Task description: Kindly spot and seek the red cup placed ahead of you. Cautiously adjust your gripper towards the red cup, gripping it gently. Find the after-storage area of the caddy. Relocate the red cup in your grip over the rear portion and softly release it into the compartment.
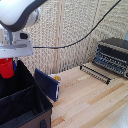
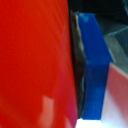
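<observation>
The pincer (image 1: 8, 64) is hanging at the exterior view's far left, closed on the red cup (image 1: 6, 68), which is sitting upright between its fingers with its long axis running from twelve to six o'clock and its wider rim uppermost. In the wrist view the red cup (image 2: 35, 64) is filling most of the picture, and one blue-tipped finger (image 2: 95, 70) is pressing flat against its side, so I am judging the hold as firm; the opposite finger is not showing in either picture. The relation the coming move is turning on is vertical: the caddy (image 1: 22, 102) is lying at six o'clock from the held cup, with the cup's base looking to be above the black rim, though I cannot tell how far it is clear of the fabric. A divider (image 1: 17, 95) is crossing the caddy, and the compartment directly under the cup appears to be the one farther from the camera; whether that is the rear portion I cannot say for certain, since the view's left edge is cutting off that side of the caddy. At about four o'clock from the pincer a blue flat box (image 1: 47, 84) is leaning beside the caddy on the wooden table (image 1: 90, 100), with a small yellow-orange object (image 1: 56, 77) half hidden behind it. Farther out at three o'clock a black toaster oven (image 1: 112, 56) is sitting with its door open.
</observation>
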